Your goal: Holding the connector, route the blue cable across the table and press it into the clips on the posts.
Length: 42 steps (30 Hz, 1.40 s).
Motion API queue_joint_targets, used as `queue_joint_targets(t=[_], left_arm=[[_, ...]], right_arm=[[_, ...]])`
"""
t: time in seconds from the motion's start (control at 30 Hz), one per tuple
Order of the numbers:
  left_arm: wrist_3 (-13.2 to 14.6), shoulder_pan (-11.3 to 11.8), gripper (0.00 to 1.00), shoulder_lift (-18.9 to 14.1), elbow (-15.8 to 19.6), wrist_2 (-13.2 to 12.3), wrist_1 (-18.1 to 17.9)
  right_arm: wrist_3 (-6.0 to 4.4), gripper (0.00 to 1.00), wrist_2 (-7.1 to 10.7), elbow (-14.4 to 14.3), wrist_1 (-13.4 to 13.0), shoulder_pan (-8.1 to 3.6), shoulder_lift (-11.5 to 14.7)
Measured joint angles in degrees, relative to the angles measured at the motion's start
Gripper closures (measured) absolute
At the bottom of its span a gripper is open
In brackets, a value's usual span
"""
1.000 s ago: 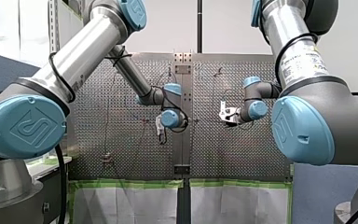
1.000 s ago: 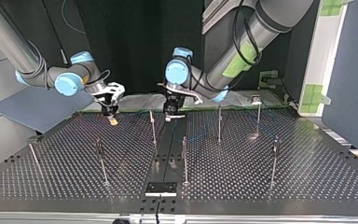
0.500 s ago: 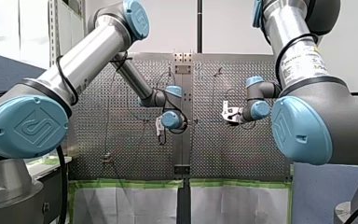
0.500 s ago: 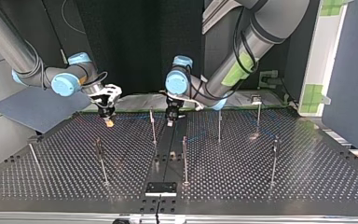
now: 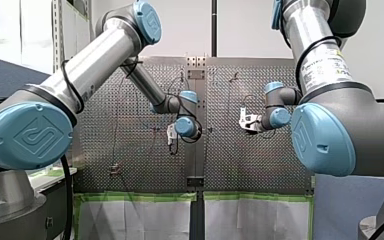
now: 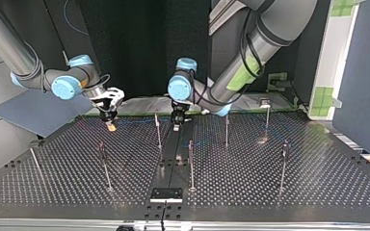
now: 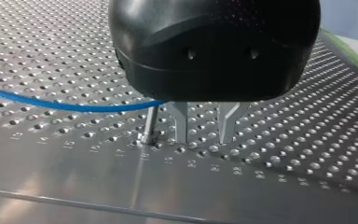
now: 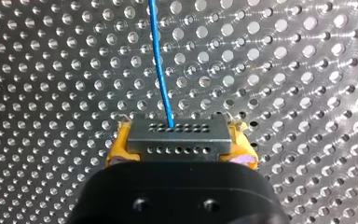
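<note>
Running behind my left gripper [image 7: 203, 139], blue cable [image 7: 74, 107] disappears.

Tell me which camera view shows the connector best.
The right wrist view: the connector fills the middle, clamped between the yellow pads of my right gripper, blue cable leaving it. The top view shows only a speck; front and left wrist views do not show it.

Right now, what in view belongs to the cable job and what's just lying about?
Job: blue cable; connector, held in my right hand; posts; my left hand, open.
Lying about: grey sheet at the top view's left; green tape patches; black plate.
</note>
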<state>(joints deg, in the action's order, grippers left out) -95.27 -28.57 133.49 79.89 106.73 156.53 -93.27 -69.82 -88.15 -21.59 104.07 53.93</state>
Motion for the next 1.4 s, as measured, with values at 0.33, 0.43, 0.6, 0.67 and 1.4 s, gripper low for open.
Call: queue_joint_targets(t=[0.33,0.43,0.6,0.67,1.4], left_arm=[[3.2,-1.5,0.00,-0.4,0.0,2.1,4.4],[3.3,-2.1,0.00,-1.1,0.0,1.9,5.5],[2.6,-3.3,0.00,-3.0,0.0,3.6,6.3],[2.4,-3.7,0.00,-3.5,0.0,4.0,6.7],[2.2,-7.9,0.00,-7.3,4.2,8.8,8.0]], right_arm=[[0.04,1.00,0.17,0.4,0.0,-0.13,0.0],[0.03,1.00,0.19,0.5,0.0,-0.17,0.0],[0.02,1.00,0.28,0.5,0.0,-0.21,0.0],[0.02,1.00,0.43,0.5,0.0,-0.27,0.0],[0.02,1.00,0.73,0.5,0.2,-0.31,0.0]])
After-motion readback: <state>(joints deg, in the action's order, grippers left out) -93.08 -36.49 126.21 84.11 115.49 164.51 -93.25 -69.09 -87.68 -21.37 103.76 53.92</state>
